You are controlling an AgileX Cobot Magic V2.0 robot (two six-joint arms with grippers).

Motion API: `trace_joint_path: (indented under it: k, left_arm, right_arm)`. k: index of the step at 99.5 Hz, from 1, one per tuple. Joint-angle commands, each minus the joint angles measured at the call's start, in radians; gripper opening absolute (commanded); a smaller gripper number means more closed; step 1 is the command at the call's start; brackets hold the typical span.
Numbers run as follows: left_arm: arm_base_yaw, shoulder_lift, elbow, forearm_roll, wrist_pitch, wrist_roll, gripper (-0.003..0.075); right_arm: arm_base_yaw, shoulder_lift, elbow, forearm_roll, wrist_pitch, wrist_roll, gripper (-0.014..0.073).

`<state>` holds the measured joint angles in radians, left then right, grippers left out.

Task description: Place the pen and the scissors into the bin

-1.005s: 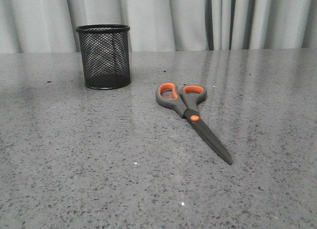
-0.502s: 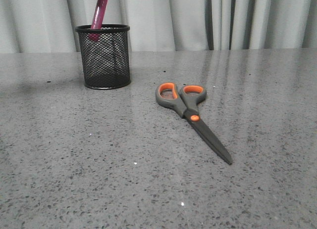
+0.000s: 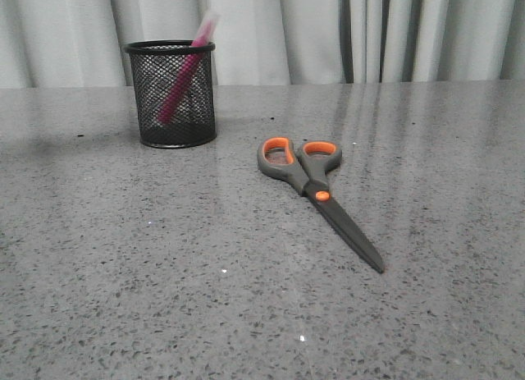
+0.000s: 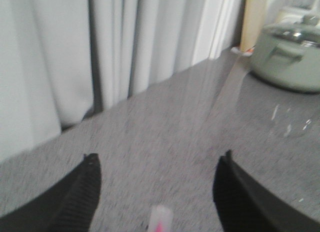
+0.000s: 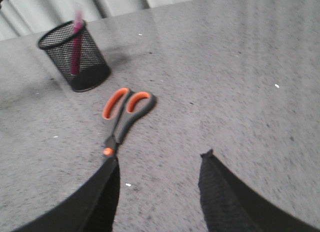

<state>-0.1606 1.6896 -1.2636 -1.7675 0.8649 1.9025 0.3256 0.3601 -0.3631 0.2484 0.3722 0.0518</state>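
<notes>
Front view: the pen [image 3: 182, 76] is seen leaning inside the bin [image 3: 171, 93], cap above the rim; the scissors [image 3: 317, 193] lie flat on the table [image 3: 123, 265], well apart from it.

Left wrist view: the left gripper [image 4: 156, 184] is spread, empty, the pen cap between its fingers.

Right wrist view: the right gripper [image 5: 159, 182] is spread, empty, beside the scissors' blades.

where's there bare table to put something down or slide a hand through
Nearly all of the table is bare: the whole near strip in front of the scissors, the wide stretch to their right, and the left side in front of the bin. The tightest spot is the gap between the bin, holding the pen, and the scissor handles.
</notes>
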Motion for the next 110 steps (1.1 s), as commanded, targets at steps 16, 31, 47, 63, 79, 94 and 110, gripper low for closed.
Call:
trace_joint_path:
  k: [16,31,47,63,79,94,110]
  left_arm:
    - [0.0,-0.282,-0.026,-0.081,0.183,0.002,0.02]
    - [0.0,-0.453,-0.026,-0.061,0.2,-0.062,0.02]
    - [0.0,-0.613,-0.026,0.099,0.198,-0.173,0.0199]
    - [0.0,-0.773,-0.009,0.234,0.184,-0.314,0.0199]
    - [-0.025,-0.95,0.036,0.26,0.128,-0.346,0.0199]
    - [-0.041,-1.091,0.053,0.381,0.069,-0.346,0.0199]
    - [-0.041,-1.17,0.055,0.508,0.049,-0.366,0.0199]
  right_arm:
    - [0.147,0.098,-0.238,0.02,-0.055,-0.194,0.0328]
    - [0.281,0.29,-0.404,0.02,-0.052,-0.304,0.0328]
    - [0.415,0.575,-0.567,-0.056,-0.011,-0.348,0.0328]
    - [0.379,0.867,-0.788,-0.056,0.191,-0.213,0.0329]
    - [0.297,1.104,-1.017,-0.056,0.503,-0.195,0.0329]
    - [0.243,1.259,-1.156,-0.056,0.671,-0.194,0.0329]
    - [0.235,1.337,-1.177,-0.061,0.717,-0.188,0.0329]
